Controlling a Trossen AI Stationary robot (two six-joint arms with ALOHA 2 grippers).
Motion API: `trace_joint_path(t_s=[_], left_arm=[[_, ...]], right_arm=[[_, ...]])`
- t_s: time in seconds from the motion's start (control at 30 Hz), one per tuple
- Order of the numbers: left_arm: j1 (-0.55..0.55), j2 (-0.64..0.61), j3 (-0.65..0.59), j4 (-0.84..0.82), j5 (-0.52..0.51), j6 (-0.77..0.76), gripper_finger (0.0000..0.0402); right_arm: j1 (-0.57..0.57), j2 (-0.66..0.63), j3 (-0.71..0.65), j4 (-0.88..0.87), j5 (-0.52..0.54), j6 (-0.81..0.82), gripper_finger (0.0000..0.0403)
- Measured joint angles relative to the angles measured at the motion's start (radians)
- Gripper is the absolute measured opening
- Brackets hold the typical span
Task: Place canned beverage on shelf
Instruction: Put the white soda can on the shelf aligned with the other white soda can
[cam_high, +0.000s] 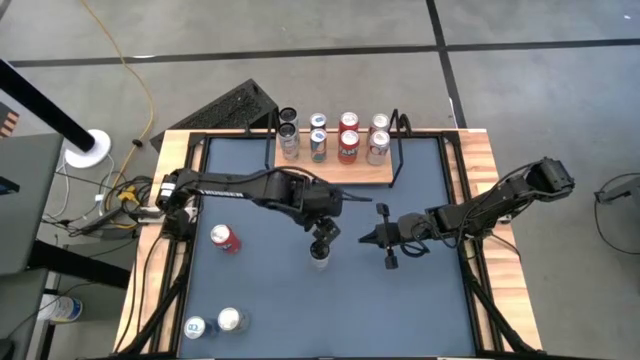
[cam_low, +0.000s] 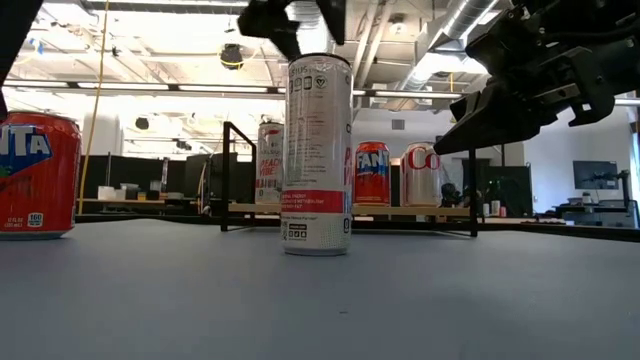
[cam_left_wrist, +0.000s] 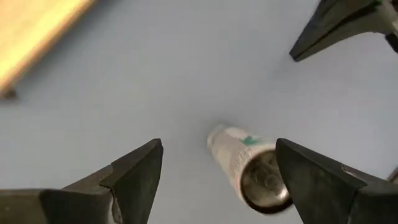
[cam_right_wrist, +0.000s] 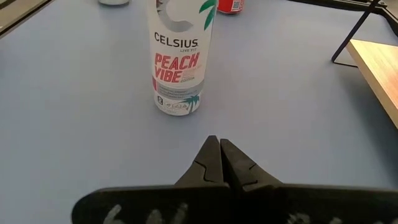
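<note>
Your left gripper (cam_high: 321, 240) hangs above the tall white can (cam_low: 318, 155), fingers apart, nothing held. The can stands upright mid-counter, near of the shelf (cam_high: 335, 172). Judged rigid, slick, top-heavy: take it mid-body. Your right gripper (cam_high: 366, 238) waits right, fingers together.

Industrial lab hall: exposed ceiling ducts (cam_low: 400, 40), concrete floor (cam_high: 520, 20)
</note>
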Motion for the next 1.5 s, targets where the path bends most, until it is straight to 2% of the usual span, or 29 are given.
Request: trace_joint_path(t_s=[0.17,0.77,0.9,1.1,1.5], left_arm=[[-0.013,0.0,-0.005,-0.002,0.082,-0.23,0.0297],[-0.125,0.017,-0.005,0.028,0.062,-0.448,0.0297],[-0.129,0.046,-0.007,0.03,0.067,-0.447,0.0297],[-0.111,0.098,-0.007,0.038,0.13,-0.414,0.0297],[-0.083,0.117,-0.006,0.066,0.134,-0.38,0.0297]], right_arm=[[0.0,0.0,0.0,-0.006,0.0,0.002,0.0],[0.0,0.0,0.0,-0.016,0.0,0.025,0.0],[0.0,0.0,0.0,-0.019,0.0,0.026,0.0],[0.001,0.0,0.0,-0.027,0.0,0.027,0.0],[0.0,0.0,0.0,-0.03,0.0,0.027,0.0]])
